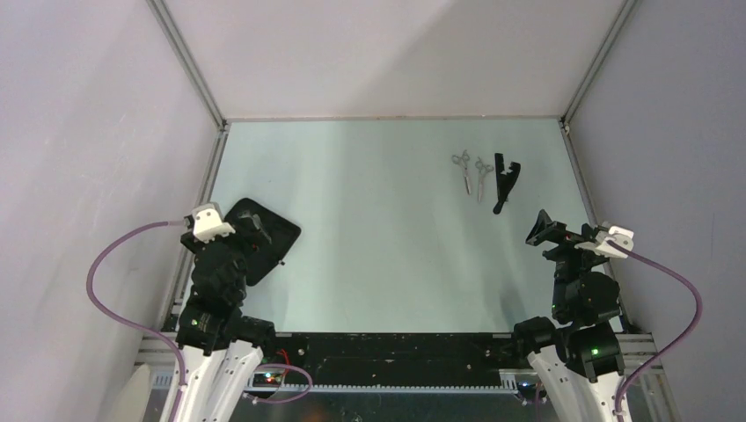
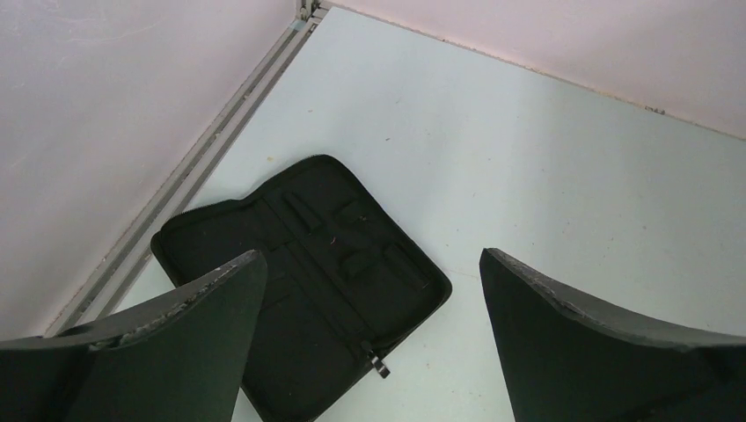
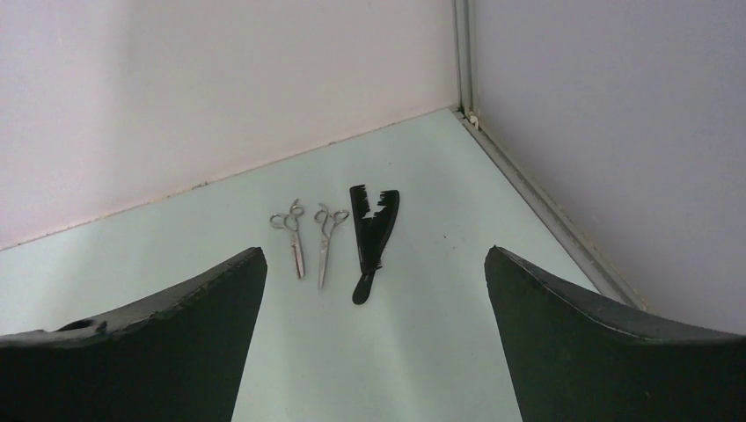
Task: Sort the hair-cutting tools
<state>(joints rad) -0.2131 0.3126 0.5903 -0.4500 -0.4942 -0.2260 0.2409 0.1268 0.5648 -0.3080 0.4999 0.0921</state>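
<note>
Counting the hair-cutting tools, we find three, lying side by side on the pale green table toward its far right corner: one pair of silver scissors, a second pair of scissors just beside it, and a black comb-like tool on the corner side of both, none touching. We count one black zip case, lying opened flat near the left wall, well apart from the tools. The overhead camera takes in tools, case and both arms together, though the left arm half covers the case there. Only the left wrist camera shows the case's inner pockets and loops; its zip pull at the near edge shows in the overhead view too. Only the right wrist camera shows clearly the scissors' ring handles turned toward the far wall and the comb-like tool's jagged wide end. The left gripper hangs over the case with fingers spread wide, holding nothing; the right gripper is likewise spread wide, short of the tools, holding nothing.
</note>
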